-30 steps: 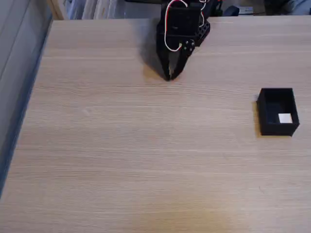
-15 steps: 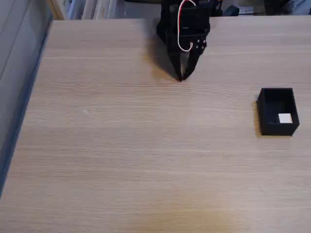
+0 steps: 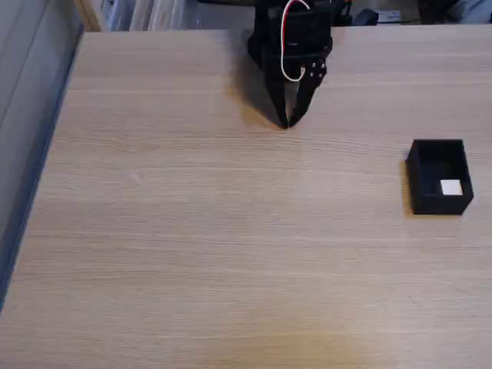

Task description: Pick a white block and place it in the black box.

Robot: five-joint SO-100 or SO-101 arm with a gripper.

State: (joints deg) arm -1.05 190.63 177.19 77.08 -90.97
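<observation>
Lying nearest the camera: bare wooden table (image 3: 231,261), pale grain, nothing on it across the whole front half. Farther back and to the right in the fixed view, black box (image 3: 439,176), open-topped, thin-walled, matte, standing square on the wood near the right edge. Inside it, white block (image 3: 451,187), small, plain, flat on the floor of the box, toward the near right corner, looking close to the near wall. Farthest back, near the table's far edge, gripper (image 3: 287,123), black, tips pointed down and drawn together to a single point, nothing between them, well apart from the box. White and red wires looping over the arm's housing above. Judging from this: placing seems done, with only a retreat left. Best done by keeping the tips lifted clear of the wood, holding well away from the box so as not to nudge it, and folding back toward the base at an easy pace.
</observation>
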